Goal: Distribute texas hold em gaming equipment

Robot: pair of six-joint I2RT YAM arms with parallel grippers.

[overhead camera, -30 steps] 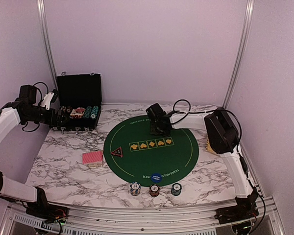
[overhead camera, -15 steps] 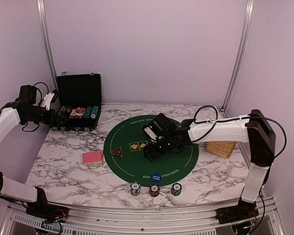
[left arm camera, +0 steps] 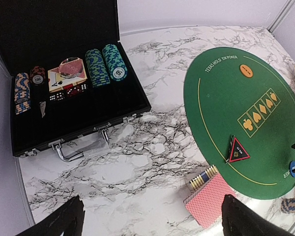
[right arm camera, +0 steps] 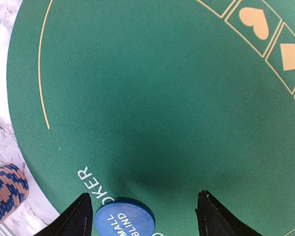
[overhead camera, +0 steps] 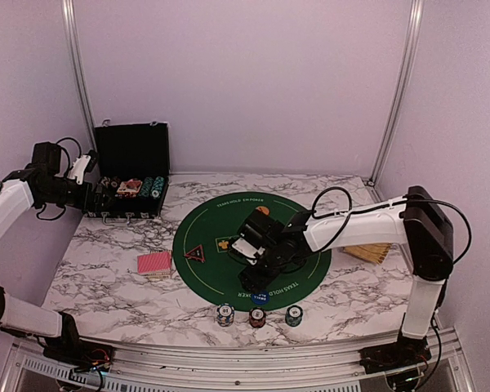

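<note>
The right gripper (right arm camera: 143,209) hangs low over the green mat (right arm camera: 137,88), its fingers spread apart with nothing between them. The blue disc (right arm camera: 123,222) lies at the mat's edge just below it, close beside one finger and, as far as I can see, untouched. Out past that same finger, off the mat, stands a stack of chips (right arm camera: 5,194). The orange disc (overhead camera: 263,211) sits well behind this gripper, toward the far side of the mat. The left gripper (left arm camera: 152,223) is held wide apart and empty above the marble table (left arm camera: 137,162). The open black case (left arm camera: 78,113) lies ahead of it. The red cards (left arm camera: 210,199) lie near one of its fingers, with the triangle (left arm camera: 237,149) just beyond them on the mat.
</note>
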